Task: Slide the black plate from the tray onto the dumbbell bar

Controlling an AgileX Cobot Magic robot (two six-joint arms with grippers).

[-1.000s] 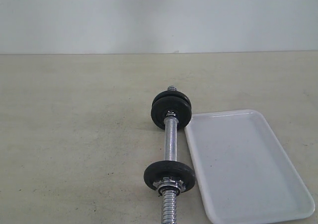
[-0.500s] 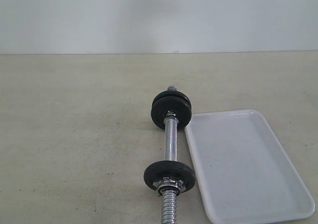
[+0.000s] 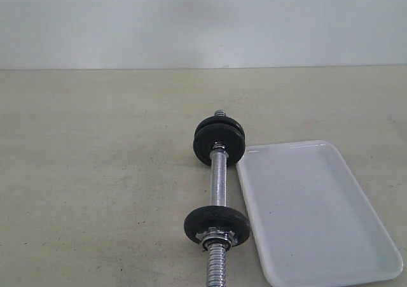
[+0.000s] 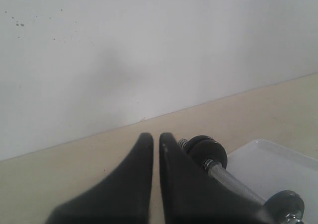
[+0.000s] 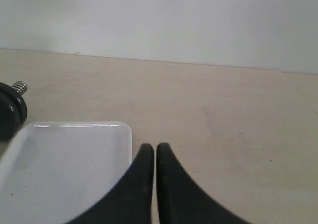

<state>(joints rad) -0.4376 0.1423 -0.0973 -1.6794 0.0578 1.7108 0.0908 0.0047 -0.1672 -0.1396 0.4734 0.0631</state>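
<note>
The dumbbell bar (image 3: 219, 179), black discs (image 3: 219, 144) on it, lay just beside the white tray (image 3: 318, 217) as the left claw (image 4: 155, 140) and right claw (image 5: 155, 150) stood pressed together.

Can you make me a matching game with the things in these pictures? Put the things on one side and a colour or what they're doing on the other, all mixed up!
Things:
1. tray
2. dumbbell bar
3. left gripper
4. table

Colour or state:
A. beige
B. shut, holding nothing
C. white
D. shiny silver

Right pairs: 1-C, 2-D, 3-B, 4-A
</note>
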